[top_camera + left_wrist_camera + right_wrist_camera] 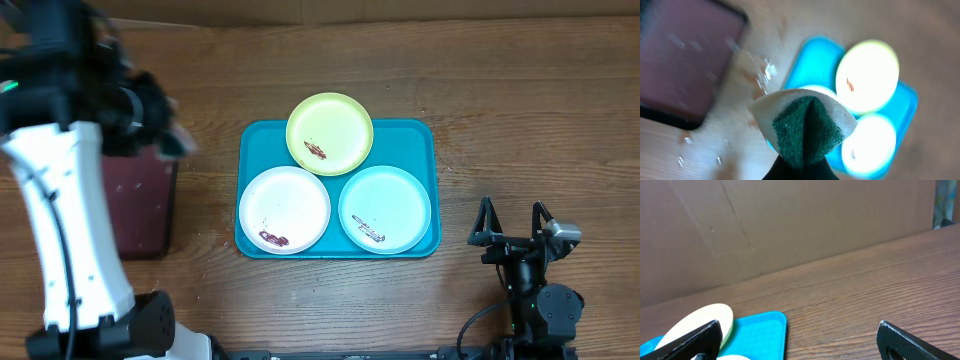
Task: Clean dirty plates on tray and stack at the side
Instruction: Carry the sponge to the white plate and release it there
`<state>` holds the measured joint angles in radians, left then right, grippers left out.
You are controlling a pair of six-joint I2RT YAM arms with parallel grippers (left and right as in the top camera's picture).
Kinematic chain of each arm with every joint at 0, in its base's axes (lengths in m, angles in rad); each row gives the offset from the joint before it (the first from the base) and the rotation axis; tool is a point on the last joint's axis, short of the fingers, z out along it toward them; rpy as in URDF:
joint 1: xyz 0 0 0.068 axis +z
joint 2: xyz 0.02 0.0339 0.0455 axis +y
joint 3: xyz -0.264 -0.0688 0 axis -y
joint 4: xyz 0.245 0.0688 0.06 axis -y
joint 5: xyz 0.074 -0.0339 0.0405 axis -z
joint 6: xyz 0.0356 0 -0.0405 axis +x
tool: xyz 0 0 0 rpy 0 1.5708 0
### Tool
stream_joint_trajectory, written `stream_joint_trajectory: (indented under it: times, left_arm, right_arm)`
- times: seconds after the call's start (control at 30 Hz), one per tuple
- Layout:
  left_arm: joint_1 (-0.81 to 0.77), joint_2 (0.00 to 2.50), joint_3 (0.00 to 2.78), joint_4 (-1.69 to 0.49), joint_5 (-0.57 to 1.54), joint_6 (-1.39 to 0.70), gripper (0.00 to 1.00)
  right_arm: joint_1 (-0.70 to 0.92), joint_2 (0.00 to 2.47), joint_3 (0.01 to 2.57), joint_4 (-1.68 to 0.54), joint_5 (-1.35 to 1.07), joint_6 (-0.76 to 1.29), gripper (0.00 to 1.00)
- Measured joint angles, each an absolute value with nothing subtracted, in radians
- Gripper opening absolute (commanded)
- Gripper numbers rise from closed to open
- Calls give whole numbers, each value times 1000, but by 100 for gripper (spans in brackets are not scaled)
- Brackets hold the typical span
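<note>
Three plates lie on the turquoise tray (258, 145). The yellow-green plate (330, 133) is at the back, the white plate (284, 209) front left, the mint-blue plate (385, 209) front right. Each carries a dark brown smear. My left gripper (172, 136) hangs blurred above the table, left of the tray. In the left wrist view this gripper (807, 169) is shut on a folded white sponge with a green scouring face (805, 125), which half hides the white plate (816, 90). My right gripper (514, 225) stands open and empty at the tray's right.
A dark maroon tray (140, 210) lies at the left under the left arm, with droplets around it in the left wrist view. A brown cardboard wall (790, 225) runs along the table's far edge. The right wrist view shows the tray's corner (765, 330) and the yellow-green plate (700, 322).
</note>
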<state>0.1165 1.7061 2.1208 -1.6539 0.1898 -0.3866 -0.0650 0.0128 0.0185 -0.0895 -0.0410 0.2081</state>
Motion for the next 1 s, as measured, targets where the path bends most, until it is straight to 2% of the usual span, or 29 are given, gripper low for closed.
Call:
stream_joint_trajectory:
  times: [0.2, 0.47, 0.7, 0.73, 0.77, 0.8, 0.83, 0.87, 0.9, 0.93, 0.97, 1.0]
  left_arm:
    - [-19, 1719, 1787, -1546, 233, -386, 4]
    - [-241, 1735, 1343, -1094, 258, -463, 5]
    - [-261, 1736, 1161, -861, 223, -582, 5]
    - [-260, 1736, 1143, -832, 219, -595, 10]
    - [-260, 1736, 1124, -800, 215, -608, 49]
    - [-260, 1736, 1114, -785, 213, -609, 74]
    - [-260, 1736, 1103, -770, 213, -619, 77]
    - [-260, 1736, 1098, -765, 213, -625, 70]
    - [-260, 1736, 1095, -760, 213, -631, 70]
    - [-260, 1736, 1095, -757, 213, -638, 72]
    - [-260, 1736, 1095, -752, 213, -639, 80]
    - [-260, 1736, 1095, -750, 213, -638, 82]
  right_arm:
    - [-65, 13, 19, -89, -41, 208, 100]
    - [-65, 13, 19, -90, -41, 209, 100]
    - [-65, 13, 19, -90, -41, 208, 100]
    - [-65, 13, 19, -89, -41, 208, 100]
    - [-65, 13, 19, -90, -41, 208, 100]
    - [-65, 13, 19, -90, -41, 208, 100]
    - [-65, 13, 19, -90, -41, 208, 100]
    - [-65, 13, 19, -90, -41, 208, 100]
    - [-65, 13, 19, -90, -41, 208, 100]
    - [-65, 13, 19, -90, -41, 209, 100]
    - [-65, 13, 19, -90, -41, 208, 100]
    - [-65, 13, 19, -90, -41, 209, 100]
